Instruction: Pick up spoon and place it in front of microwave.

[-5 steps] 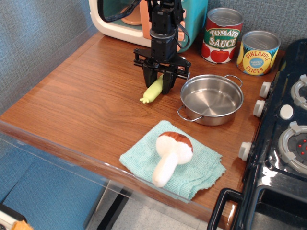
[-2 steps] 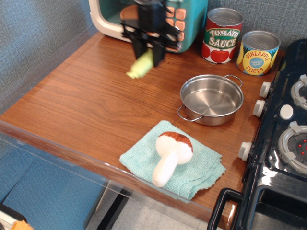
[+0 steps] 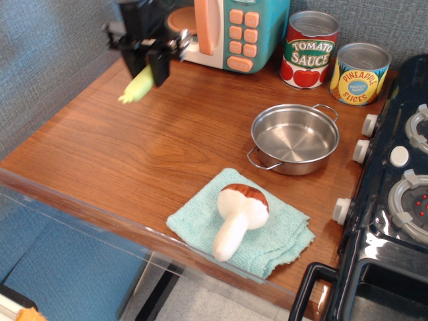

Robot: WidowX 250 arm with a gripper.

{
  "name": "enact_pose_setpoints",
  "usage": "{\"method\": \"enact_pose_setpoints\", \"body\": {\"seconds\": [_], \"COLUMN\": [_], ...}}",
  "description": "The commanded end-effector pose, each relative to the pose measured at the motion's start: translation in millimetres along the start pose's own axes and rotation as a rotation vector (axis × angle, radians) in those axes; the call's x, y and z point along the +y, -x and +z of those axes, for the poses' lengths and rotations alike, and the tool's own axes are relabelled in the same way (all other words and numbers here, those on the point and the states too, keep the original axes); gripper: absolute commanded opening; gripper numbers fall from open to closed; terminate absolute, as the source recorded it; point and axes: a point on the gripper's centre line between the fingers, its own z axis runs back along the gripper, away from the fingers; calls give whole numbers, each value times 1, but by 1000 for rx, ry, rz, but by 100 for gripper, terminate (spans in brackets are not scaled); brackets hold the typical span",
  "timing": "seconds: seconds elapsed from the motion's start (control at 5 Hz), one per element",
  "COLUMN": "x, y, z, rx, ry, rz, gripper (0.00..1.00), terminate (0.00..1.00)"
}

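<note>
My gripper (image 3: 144,67) is at the back left of the wooden counter, shut on the spoon (image 3: 137,87). Only part of the light yellow-green spoon shows, sticking down and left from the fingers; its other end is hidden between them. The spoon hangs above the counter. The microwave (image 3: 231,30), teal with a peach-pink door handle and buttons, stands at the back just right of the gripper; the arm covers its left part and window.
A steel pot (image 3: 295,138) sits right of centre. Tomato sauce can (image 3: 309,49) and pineapple can (image 3: 360,73) stand at the back right. A toy mushroom (image 3: 237,217) lies on a teal cloth (image 3: 284,241) at the front edge. A black stove (image 3: 394,200) is at the right.
The gripper lifted the spoon off the counter beside the pot and carried it up and left, to the left front of the microwave.
</note>
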Motion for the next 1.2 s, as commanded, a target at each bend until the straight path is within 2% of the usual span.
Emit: {"method": "enact_pose_setpoints", "body": {"seconds": [0.0,0.4,0.6,1.0], "x": [33,34,32,18], "y": [-10,-16,-14,-10], "z": [-15,-23,-19,30], "rx": [-13,55,48,-125], "ry": [-5,-38,-45,-76], "rz": [-37,-88,-61,23], "gripper": [0,0,100,100], "terminate": [0,0,0,0]}}
